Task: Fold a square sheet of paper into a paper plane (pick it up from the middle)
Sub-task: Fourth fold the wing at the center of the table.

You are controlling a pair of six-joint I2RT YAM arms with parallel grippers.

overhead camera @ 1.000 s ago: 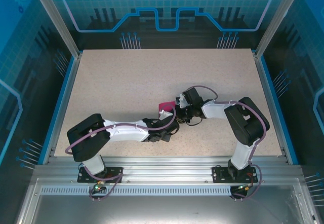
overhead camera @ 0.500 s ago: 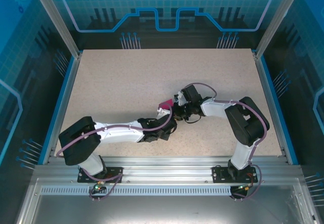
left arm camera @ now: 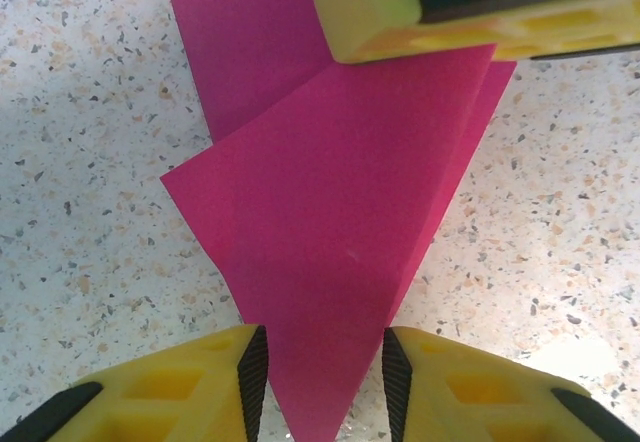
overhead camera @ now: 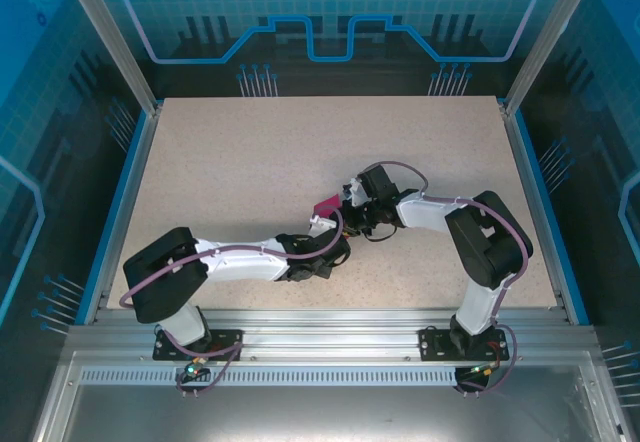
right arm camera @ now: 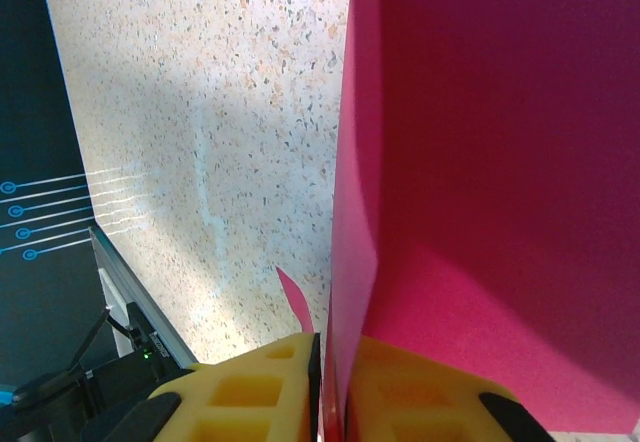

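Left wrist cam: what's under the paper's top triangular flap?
The paper is folded: a lower pink layer shows at upper left, speckled table all around. What lies beneath the flap's middle is covered.

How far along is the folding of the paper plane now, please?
Done: the sheet already carries folds, with a pointed flap. In hand: the right gripper pinches its edge, while the left gripper stands open around the tip. Left: the wings and centre ridge; no dart shape yet.
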